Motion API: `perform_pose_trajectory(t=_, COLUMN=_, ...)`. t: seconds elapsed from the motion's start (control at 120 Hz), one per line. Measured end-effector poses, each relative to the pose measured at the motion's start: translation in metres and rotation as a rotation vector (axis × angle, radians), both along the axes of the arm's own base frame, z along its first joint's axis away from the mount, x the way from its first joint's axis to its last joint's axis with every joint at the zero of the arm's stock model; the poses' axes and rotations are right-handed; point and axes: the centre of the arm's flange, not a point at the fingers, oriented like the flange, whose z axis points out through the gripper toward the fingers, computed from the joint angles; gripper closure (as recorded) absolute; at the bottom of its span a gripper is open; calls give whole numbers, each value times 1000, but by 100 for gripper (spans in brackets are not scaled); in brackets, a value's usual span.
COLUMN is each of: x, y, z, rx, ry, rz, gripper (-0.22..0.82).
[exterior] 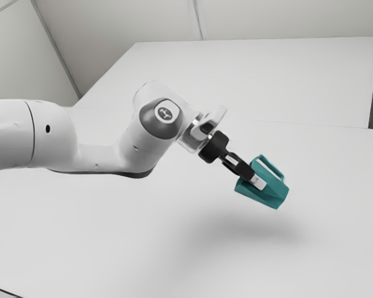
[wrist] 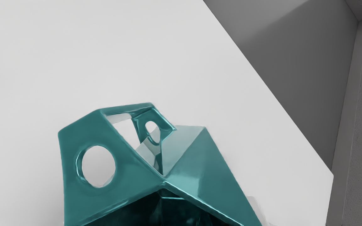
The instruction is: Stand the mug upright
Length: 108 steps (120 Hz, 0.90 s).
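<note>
In the exterior view the gripper (exterior: 259, 181) held the mug (exterior: 274, 194), tilted, above the table (exterior: 130, 236); one finger (exterior: 257, 182) lay against its side, the other was hidden. In the wrist view the frame's edge cut the mug off near its mouth, the inside too dark to make out.

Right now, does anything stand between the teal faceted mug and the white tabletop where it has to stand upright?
Nothing visible does. The teal faceted mug hangs tilted in my black two-finger pincer, above the smooth white tabletop, with only air beneath it. What the mug itself hides, I can't tell.
</note>
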Motion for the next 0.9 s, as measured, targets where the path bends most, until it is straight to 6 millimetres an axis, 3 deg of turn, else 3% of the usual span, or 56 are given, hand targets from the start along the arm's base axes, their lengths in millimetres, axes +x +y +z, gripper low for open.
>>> perform_pose_trajectory(t=0.125, x=-2, y=44, z=-1, rx=87, ry=19, rz=56, gripper=78)
perform_pose_trajectory(t=0.408, x=-5, y=135, z=16, rx=343, ry=12, rz=160, gripper=78)
perform_pose_trajectory(t=0.9, x=-32, y=216, z=6, rx=732, ry=44, rz=226, gripper=78)
